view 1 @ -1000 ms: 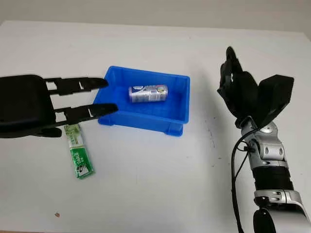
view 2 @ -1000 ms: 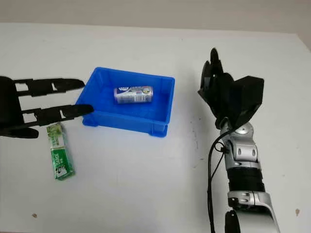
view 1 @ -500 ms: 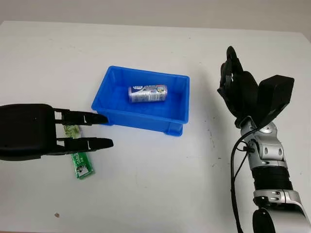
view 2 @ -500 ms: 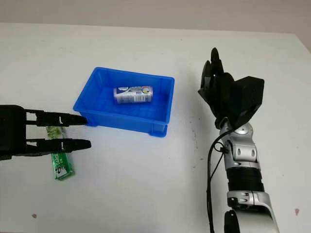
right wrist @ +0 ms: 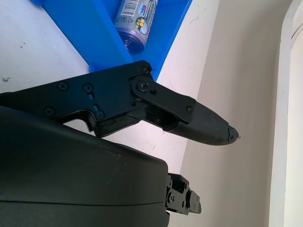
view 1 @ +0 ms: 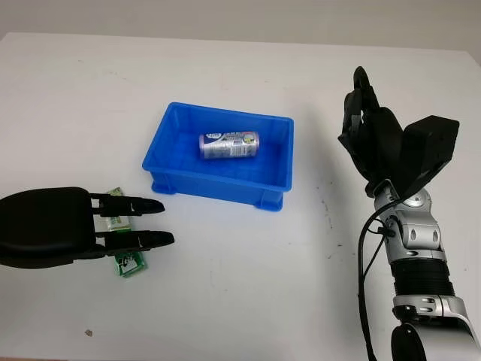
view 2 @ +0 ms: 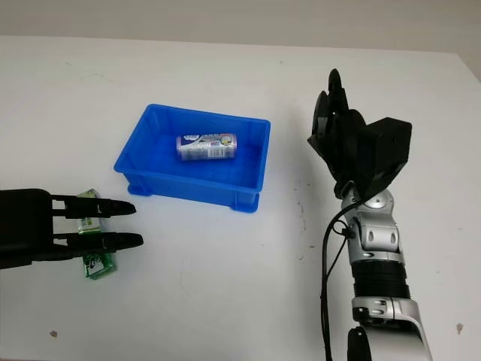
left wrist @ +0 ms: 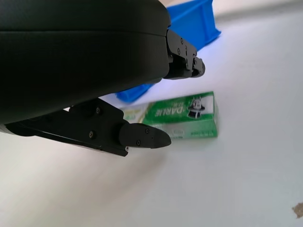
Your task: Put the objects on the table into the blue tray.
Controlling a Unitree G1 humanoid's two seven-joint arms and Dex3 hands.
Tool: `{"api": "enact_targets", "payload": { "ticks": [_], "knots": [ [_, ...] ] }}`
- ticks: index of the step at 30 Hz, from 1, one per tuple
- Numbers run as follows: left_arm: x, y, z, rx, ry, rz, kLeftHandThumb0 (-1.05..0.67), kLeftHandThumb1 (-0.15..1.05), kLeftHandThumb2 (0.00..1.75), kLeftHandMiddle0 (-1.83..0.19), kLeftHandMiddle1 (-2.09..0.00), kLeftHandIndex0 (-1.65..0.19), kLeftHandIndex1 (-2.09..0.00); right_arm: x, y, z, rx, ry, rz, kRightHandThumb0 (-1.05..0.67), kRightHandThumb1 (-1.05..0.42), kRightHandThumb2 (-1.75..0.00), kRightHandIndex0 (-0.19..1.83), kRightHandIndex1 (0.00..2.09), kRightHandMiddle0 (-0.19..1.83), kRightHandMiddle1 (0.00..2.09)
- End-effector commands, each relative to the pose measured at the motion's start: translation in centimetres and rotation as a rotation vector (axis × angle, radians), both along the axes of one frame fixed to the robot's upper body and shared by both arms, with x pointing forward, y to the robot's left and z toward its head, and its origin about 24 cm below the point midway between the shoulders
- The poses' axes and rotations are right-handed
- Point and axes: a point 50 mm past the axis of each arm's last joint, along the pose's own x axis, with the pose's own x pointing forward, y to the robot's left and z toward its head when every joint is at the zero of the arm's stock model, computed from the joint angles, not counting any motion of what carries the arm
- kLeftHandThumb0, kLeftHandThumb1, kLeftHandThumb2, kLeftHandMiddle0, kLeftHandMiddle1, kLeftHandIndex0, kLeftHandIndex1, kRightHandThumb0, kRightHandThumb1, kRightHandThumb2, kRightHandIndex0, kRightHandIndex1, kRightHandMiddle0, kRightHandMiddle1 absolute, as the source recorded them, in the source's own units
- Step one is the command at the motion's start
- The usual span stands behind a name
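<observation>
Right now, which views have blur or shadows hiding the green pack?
Left wrist view: green pack lettering readable, near shell soft, fingers cast a faint shadow beside it. Left eye view: left hand overlaps most of the pack, lighting even. Right wrist view: can sharp, wall bright.

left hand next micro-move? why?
Probably lower the left hand a little and close its fingers on the green box. The hand is open, over the box, which lies flat on the table outside the blue tray. The can is already in the tray; the right hand is raised to the tray's right.
</observation>
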Motion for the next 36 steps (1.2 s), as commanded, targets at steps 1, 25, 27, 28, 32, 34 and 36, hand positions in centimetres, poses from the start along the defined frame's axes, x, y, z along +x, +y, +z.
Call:
{"api": "enact_targets", "payload": {
  "ticks": [1, 25, 27, 28, 32, 34, 36],
  "knots": [
    [0.6, -0.3, -1.0, 0.003, 0.004, 0.006, -0.38, 1.01, 0.08, -0.1, -0.03, -0.09, -0.04, -0.3, -0.4, 0.5, -0.003, -0.024, -0.01, -0.74, -1.05, -0.82, -0.19, 0.0, -0.19, 0.0],
    [4.2, 0.0, -5.3, 0.083, -0.195, -0.199, -0.48, 1.05, 0.2, -0.5, -2.09, -0.08, -2.0, -1.2, -0.7, 0.9, 0.021, -0.026, -0.013, -0.67, -1.05, -0.81, -0.19, 0.0, -0.19, 0.0],
    [4.0, 0.0, -5.3, 0.048, -0.182, -0.205, -0.48, 1.05, 0.28, -0.65, -2.09, -0.26, -2.07, -1.1, -0.7, 0.9, 0.024, -0.027, -0.009, -0.67, -1.05, -0.8, -0.19, 0.0, -0.19, 0.0],
    [4.0, 0.0, -5.2, 0.034, -0.177, -0.211, -0.5, 1.05, 0.31, -0.77, -2.09, -0.36, -2.09, -1.1, -0.6, 0.9, 0.024, -0.029, -0.007, -0.67, -1.05, -0.81, -0.19, 0.0, -0.19, 0.0],
    [3.7, -0.2, -5.0, -0.08, -0.228, -0.302, -0.54, 1.05, 0.43, -1.05, -2.09, -0.48, -2.09, -1.0, -0.6, 0.9, 0.025, -0.023, -0.007, -0.66, -1.05, -0.81, -0.19, 0.0, -0.19, 0.0],
    [3.5, -0.9, -4.8, -0.169, -0.247, -0.362, -0.54, 1.05, 0.43, -1.09, -2.09, -0.48, -2.09, -1.0, -0.6, 0.8, 0.028, -0.021, -0.002, -0.66, -1.05, -0.81, -0.19, 0.0, -0.19, 0.0],
    [3.2, -2.2, -4.2, -0.232, -0.249, -0.429, -0.51, 1.05, 0.42, -1.04, -2.09, -0.4, -2.09, -1.0, -0.6, 0.7, 0.028, -0.018, -0.002, -0.65, -1.05, -0.82, -0.19, 0.0, -0.19, 0.0]
  ]
}}
